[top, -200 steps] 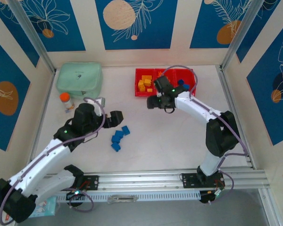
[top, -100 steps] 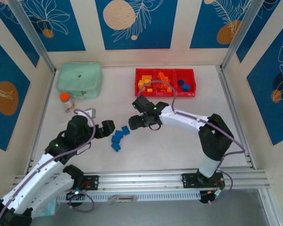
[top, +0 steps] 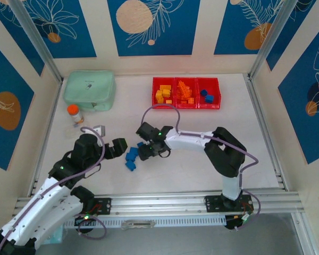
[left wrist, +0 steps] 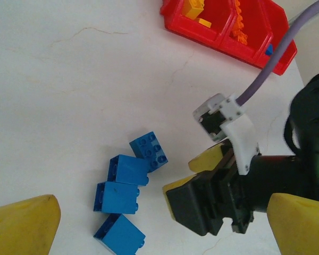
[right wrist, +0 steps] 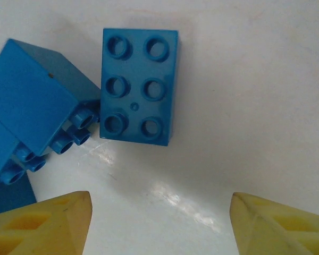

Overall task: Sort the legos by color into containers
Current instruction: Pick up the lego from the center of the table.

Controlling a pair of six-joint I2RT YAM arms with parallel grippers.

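Right gripper (top: 142,152) hovers with the blue bricks (top: 131,157) just left of it; left gripper (top: 118,146) flanks their other side, bins (top: 186,93) far ahead. Left wrist: fingers (left wrist: 21,226) spread wide, bricks between. Right wrist: jaws apart, empty, six-stud brick (right wrist: 140,85) just ahead.

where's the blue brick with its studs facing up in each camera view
top external: the blue brick is left of centre, at the upper right of the other blue bricks, beside the right gripper.
left wrist: lower centre, just left of that gripper's yellow fingers.
right wrist: top centre, ahead of the open fingers.
shared landmark: the right gripper's yellow fingers.
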